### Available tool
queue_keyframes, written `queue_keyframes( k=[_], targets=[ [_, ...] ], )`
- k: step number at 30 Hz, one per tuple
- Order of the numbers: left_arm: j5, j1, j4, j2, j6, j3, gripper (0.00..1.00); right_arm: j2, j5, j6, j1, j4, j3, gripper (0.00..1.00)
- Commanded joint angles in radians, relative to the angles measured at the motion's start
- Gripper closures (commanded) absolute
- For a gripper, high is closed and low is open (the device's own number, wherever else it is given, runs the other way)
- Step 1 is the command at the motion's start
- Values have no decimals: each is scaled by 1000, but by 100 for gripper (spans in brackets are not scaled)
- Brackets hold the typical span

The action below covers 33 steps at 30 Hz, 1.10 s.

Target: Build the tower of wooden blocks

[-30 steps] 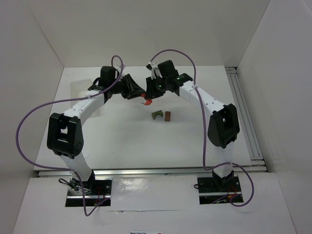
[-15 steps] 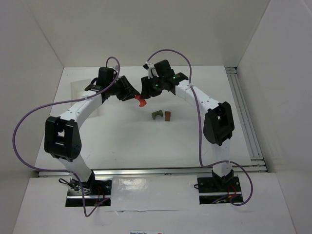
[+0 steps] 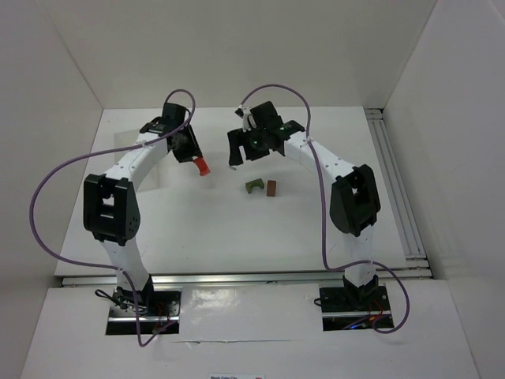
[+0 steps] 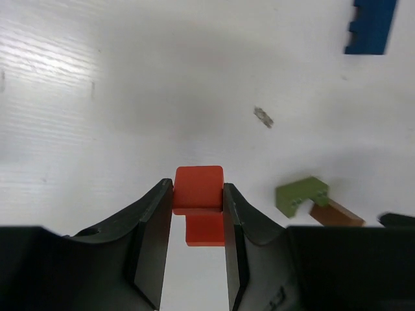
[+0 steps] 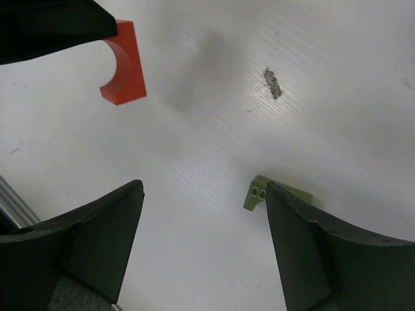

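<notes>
A red arch-shaped block (image 4: 198, 193) is clamped between the fingers of my left gripper (image 4: 198, 186), held above the table. From above, the same red block (image 3: 203, 166) pokes out of the left gripper (image 3: 197, 162) left of centre. My right gripper (image 3: 236, 155) hangs open and empty a little to its right. In the right wrist view its jaws (image 5: 204, 188) are spread wide, with the red block (image 5: 123, 65) up at the left. An olive green block (image 3: 254, 186) and a brown-orange block (image 3: 271, 188) lie side by side on the table. A blue block (image 4: 371, 24) lies farther off.
White walls enclose the table (image 3: 197, 229) at the back and both sides. A metal rail (image 3: 398, 189) runs along its right edge. A small dark smudge (image 4: 262, 116) marks the table surface near the blocks.
The right gripper opened and let go of the red block. The left gripper, still shut on it, carried it off to the left, away from the right gripper.
</notes>
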Motion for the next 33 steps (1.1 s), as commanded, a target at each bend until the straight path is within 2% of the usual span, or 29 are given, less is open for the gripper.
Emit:
queue_keyframes(
  k=[1,6,9,11,15,18,20,21,22,25,30,33],
  targets=[
    [-111,2,-126,68,87,52,87,-66,108,15,-7,-19,-32,17],
    [-182,-10,-117,112,52,52,87,-86,241,108,-7,1,-99,16],
    [-251,-32,-126,146,10,52,85,-96,222,108,-7,25,-136,14],
    [-251,-32,-117,146,-16,37,85,-96,231,108,2,-7,-136,12],
    [-233,-32,-83,156,-39,8,78,-107,271,108,2,-16,-136,12],
    [-213,-32,-74,178,-48,-3,67,-116,280,130,12,2,-165,11],
    [-190,-32,-74,179,-48,-3,48,-127,280,130,12,2,-174,11],
    [-190,-32,-74,179,-48,-13,45,-127,280,130,12,2,-165,11],
    [-190,-32,-64,179,-48,-14,37,-115,295,130,12,-13,-156,11],
    [-181,-32,-53,169,-39,-23,32,-115,318,130,21,-27,-130,11],
    [-161,-41,-42,127,-21,-23,15,-106,338,121,30,-36,-121,11],
    [-188,-50,-53,50,-10,-12,5,-83,363,108,51,-70,-96,10]
  ],
)
